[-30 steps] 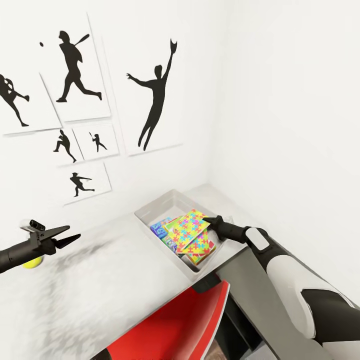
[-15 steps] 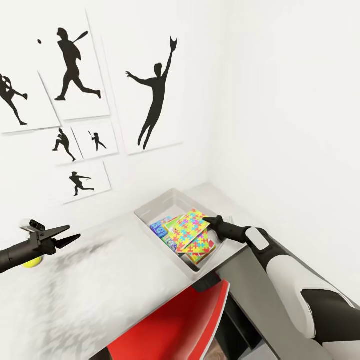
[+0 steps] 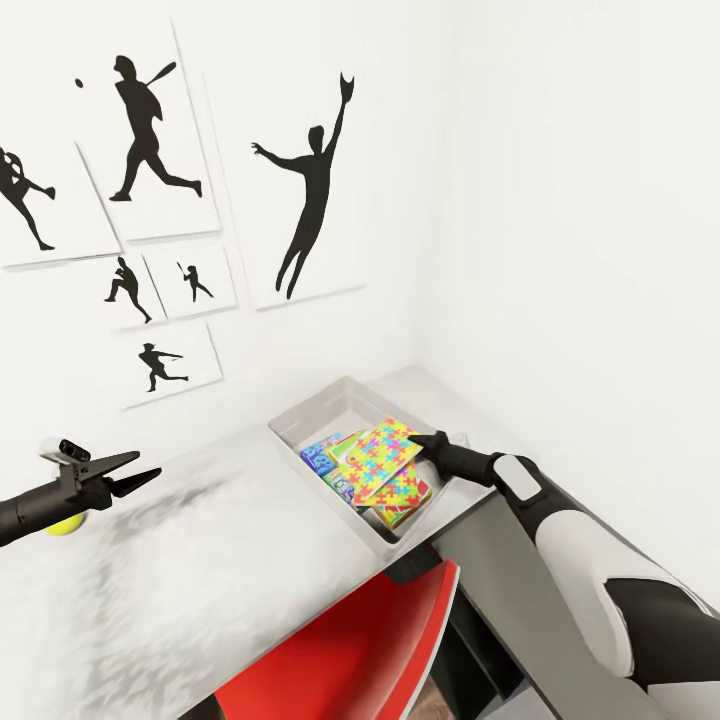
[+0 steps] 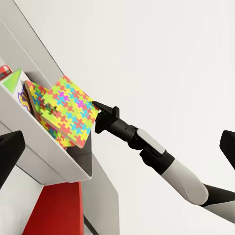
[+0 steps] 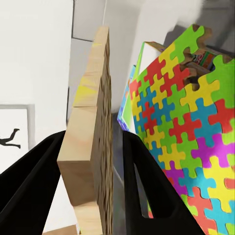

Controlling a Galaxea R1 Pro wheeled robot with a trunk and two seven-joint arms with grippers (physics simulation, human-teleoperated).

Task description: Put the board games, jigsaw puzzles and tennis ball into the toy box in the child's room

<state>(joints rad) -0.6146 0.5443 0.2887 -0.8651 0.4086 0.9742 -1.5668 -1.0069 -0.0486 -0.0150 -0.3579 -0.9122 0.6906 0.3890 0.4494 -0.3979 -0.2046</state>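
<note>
The pale grey toy box (image 3: 312, 414) stands on the table (image 3: 200, 570) in the room's corner. Inside it lie a blue board game (image 3: 320, 455) and a jigsaw puzzle (image 3: 392, 496). A second jigsaw puzzle (image 3: 377, 452) tilts above them, and my right gripper (image 3: 424, 442) is shut on its edge over the box's right rim. In the right wrist view that puzzle (image 5: 93, 142) shows edge-on between the fingers (image 5: 147, 191), beside the other puzzle (image 5: 191, 132). My left gripper (image 3: 138, 474) hangs open above the table's left part. The tennis ball (image 3: 62, 525) peeks from behind it.
A red chair (image 3: 360, 640) is tucked under the table's front edge. A lower dark grey cabinet section (image 3: 510, 590) runs along the right wall beneath my right arm. Black sports silhouettes (image 3: 310, 200) hang on the white wall behind the table.
Almost nothing: the right gripper and its puzzle have crept slightly to the right, and the left gripper has stayed where it was.
</note>
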